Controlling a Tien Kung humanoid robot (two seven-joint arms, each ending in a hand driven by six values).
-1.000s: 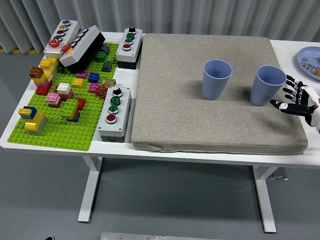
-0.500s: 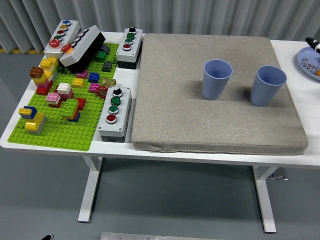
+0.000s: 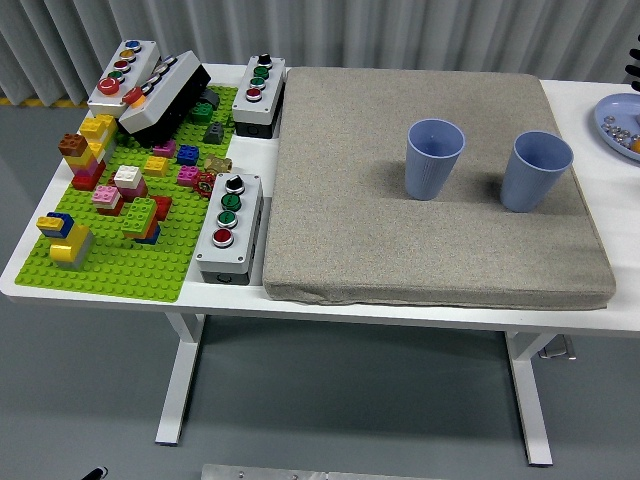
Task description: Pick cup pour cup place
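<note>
We see two blue cups standing upright and apart on the grey mat (image 3: 420, 250): the left cup (image 3: 434, 158) and the right cup (image 3: 535, 171), with a free gap between them. The mat's near half and far left part are bare. Toward the worktop's (image 3: 590, 100) left edge, button boxes (image 3: 229, 226) and a green brick plate (image 3: 130, 215) crowd the surface. A blue dish (image 3: 620, 125) sits at the right edge.

Sliver of right hand (image 3: 635, 70) at the right edge, fingers indiscernible.
</note>
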